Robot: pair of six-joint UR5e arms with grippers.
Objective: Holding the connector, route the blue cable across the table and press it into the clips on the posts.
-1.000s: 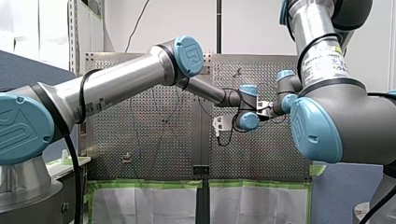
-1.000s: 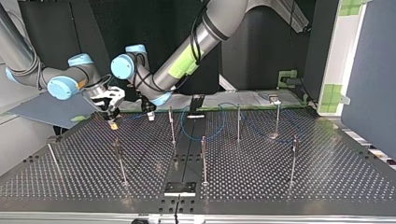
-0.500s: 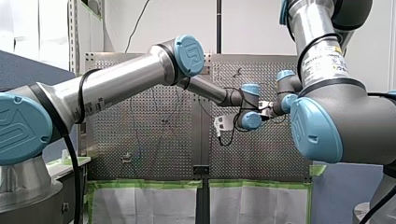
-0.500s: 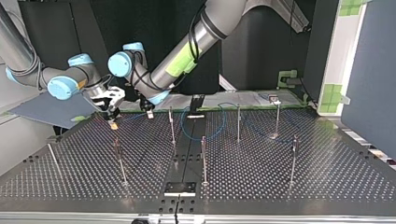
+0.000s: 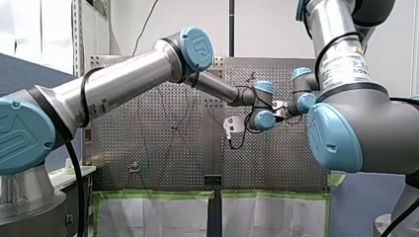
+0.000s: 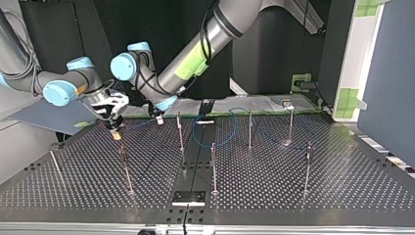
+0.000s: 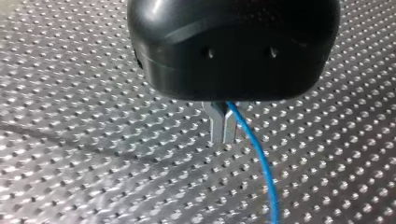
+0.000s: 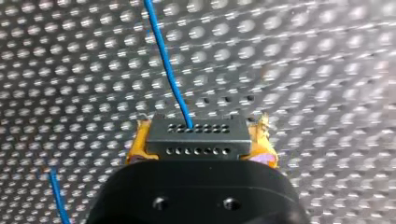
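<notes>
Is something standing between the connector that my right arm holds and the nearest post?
Nothing visible does. In the top view the connector hangs low over the table, and only bare perforated plate lies between it and the nearest post.

Left arm [image 5: 123, 84], right arm [image 5: 346, 59] wrists close together above perforated table [image 5: 163, 148]

a ur logo stands on my left arm's blue joint cap [image 5: 196, 48]; my right arm's label [image 5: 346, 61] is unreadable.
</notes>
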